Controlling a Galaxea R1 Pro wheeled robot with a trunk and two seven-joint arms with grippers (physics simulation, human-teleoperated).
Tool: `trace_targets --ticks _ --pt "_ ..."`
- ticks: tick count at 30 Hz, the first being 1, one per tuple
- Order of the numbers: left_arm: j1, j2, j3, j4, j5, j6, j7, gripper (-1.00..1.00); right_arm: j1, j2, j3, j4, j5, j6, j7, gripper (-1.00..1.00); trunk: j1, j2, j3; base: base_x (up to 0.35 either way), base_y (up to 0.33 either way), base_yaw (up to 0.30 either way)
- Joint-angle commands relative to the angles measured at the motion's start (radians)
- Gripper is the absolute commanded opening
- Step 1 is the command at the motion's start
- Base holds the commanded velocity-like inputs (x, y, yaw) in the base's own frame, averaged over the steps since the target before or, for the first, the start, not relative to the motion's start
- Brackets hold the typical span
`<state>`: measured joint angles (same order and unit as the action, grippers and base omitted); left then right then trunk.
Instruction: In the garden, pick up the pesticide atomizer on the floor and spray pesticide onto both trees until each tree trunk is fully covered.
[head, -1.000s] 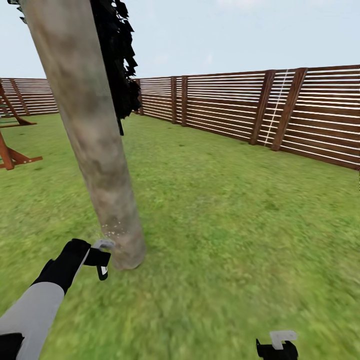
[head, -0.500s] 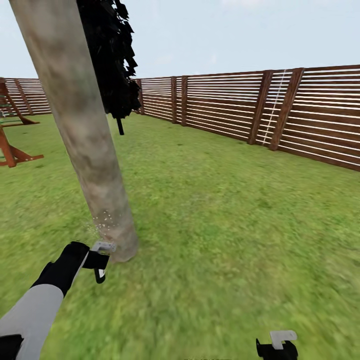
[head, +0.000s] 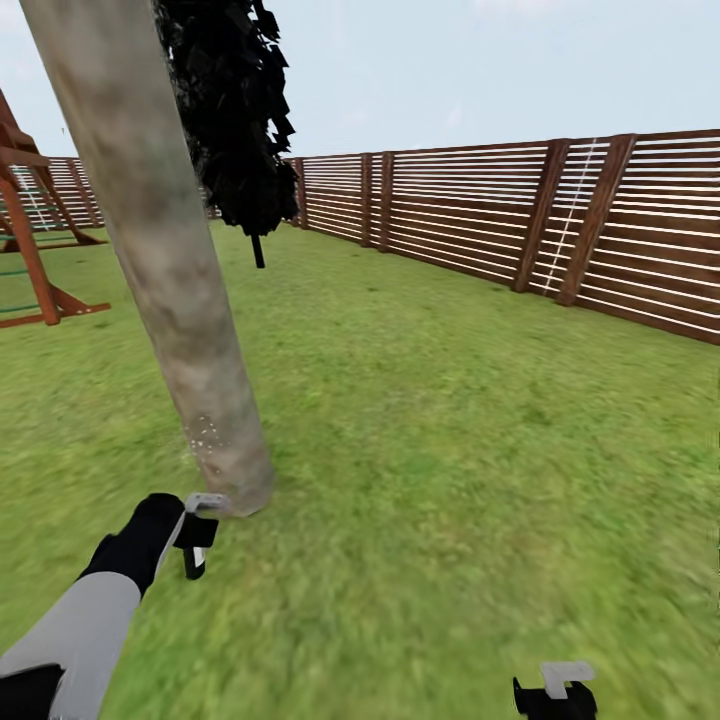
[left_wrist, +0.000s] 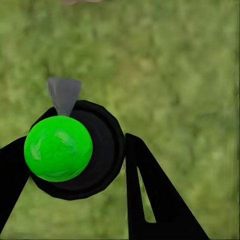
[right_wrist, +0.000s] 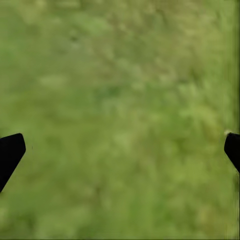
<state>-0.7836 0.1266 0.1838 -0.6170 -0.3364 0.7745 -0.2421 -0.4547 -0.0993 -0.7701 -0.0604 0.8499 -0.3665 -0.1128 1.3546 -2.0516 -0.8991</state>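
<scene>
Spraying step: judged under way, with the atomizer aimed low at one trunk.
Head view, trunk: a thick mottled grey-beige tree trunk (head: 165, 255) leans up from the grass lawn (head: 450, 430), with pale specks of spray near its foot.
Head view, left tool: the left tool (head: 196, 538) hangs just beside the trunk's base, above the grass.
Head view, right tool: the right tool (head: 556, 690) sits low at the frame's edge, well apart from the trunk.
Head view, surroundings: a black-leaved tree (head: 232, 120) stands behind the trunk; a slatted wooden fence (head: 520, 225) rings the lawn; a red-brown wooden frame (head: 35, 250) stands off to the left.
Left wrist view, grip: the left tool pinches the pesticide atomizer (left_wrist: 72, 150), a dark round body with a bright green cap, one finger pressed on each side; a grey nozzle (left_wrist: 63, 94) points away over grass.
Right wrist view, state: the right tool's fingertips (right_wrist: 11, 150) stand spread wide over bare grass, holding nothing.
Handling: the atomizer looks light, rigid and smooth, so likely to twist or slip; a hold across the round body seems best, leaving the nozzle free.
</scene>
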Motion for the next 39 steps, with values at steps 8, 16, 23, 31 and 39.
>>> trace_targets --ticks 8,16,23,31,39 --pt "0.0 -0.007 0.019 0.039 -0.004 -0.002 0.076 -1.0 -0.001 0.001 -0.007 0.001 0.008 -0.003 -0.006 1.0 0.0 0.0 -0.001 0.09 -0.27 0.0" --pt "0.0 -0.011 0.031 0.05 -0.009 -0.004 0.076 -1.0 -0.001 0.003 -0.006 0.001 0.008 -0.003 -0.007 1.0 0.0 0.0 -0.001 0.091 -0.27 0.067" --pt "0.0 -0.013 0.115 0.048 -0.01 -0.049 0.079 -1.0 -0.001 0.003 -0.006 0.002 0.008 -0.003 -0.008 1.0 0.0 0.0 -0.001 0.175 -0.138 0.268" --pt "0.0 -0.05 0.113 0.048 -0.006 -0.06 0.079 -1.0 -0.001 0.003 -0.007 0.001 0.008 -0.003 -0.007 1.0 0.0 0.0 -0.001 0.013 -0.004 0.277" --pt "0.0 -0.065 0.113 0.049 -0.011 -0.06 0.081 -1.0 -0.001 0.003 -0.007 0.0 0.008 -0.003 -0.009 1.0 0.0 0.0 -0.001 0.272 0.0 0.257"
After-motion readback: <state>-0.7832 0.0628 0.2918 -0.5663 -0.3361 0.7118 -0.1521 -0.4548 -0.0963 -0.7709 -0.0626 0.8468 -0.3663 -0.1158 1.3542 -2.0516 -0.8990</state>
